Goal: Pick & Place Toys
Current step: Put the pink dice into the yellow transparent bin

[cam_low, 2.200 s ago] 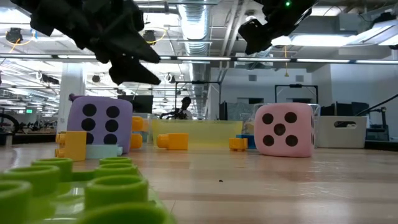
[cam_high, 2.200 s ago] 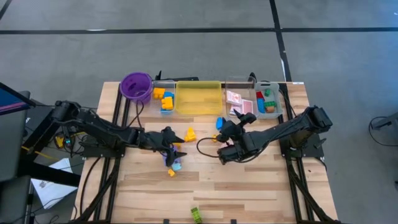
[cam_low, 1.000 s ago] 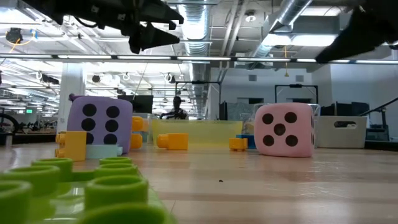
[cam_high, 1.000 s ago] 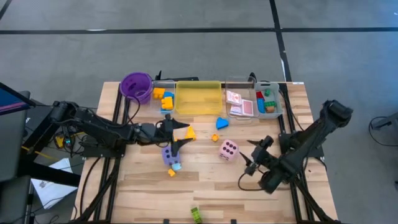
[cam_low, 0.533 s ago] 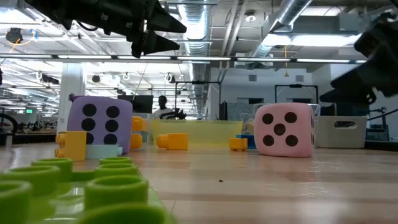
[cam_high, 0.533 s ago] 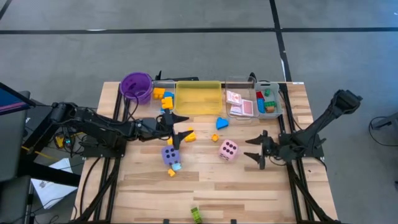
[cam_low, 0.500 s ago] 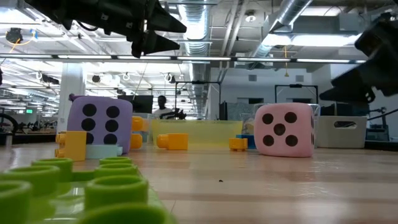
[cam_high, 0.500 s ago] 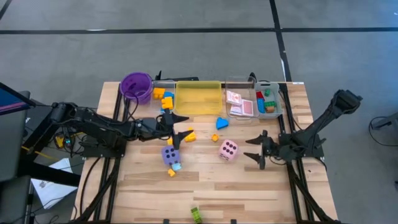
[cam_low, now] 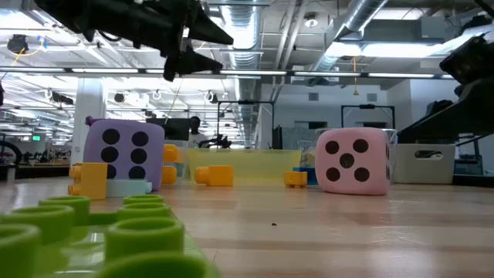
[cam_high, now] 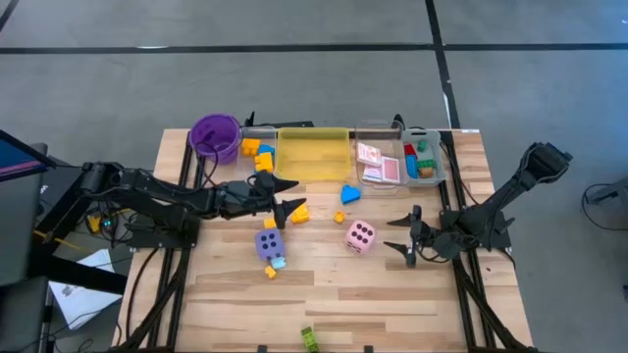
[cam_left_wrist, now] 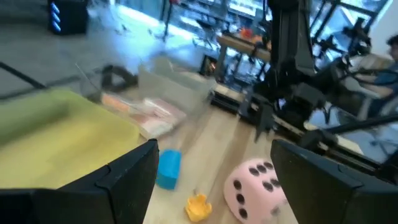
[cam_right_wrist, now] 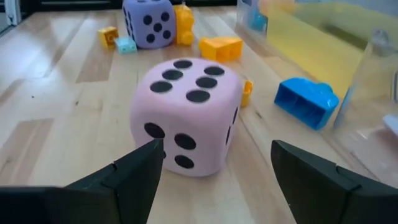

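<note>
Pink die [cam_high: 360, 234] sits just ahead of right gripper [cam_high: 406, 238], fingers spread, holding nothing. Left gripper [cam_high: 287, 194] also spread, empty, prob. above orange block [cam_high: 298, 210].

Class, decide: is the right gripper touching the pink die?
Apart. The high view shows bare table between the right gripper and the pink die; the right wrist view shows its open fingers short of it.

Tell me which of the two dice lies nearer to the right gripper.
The pink die: it lies just before the open right gripper, while the purple die sits farther off, below the left gripper.
</note>
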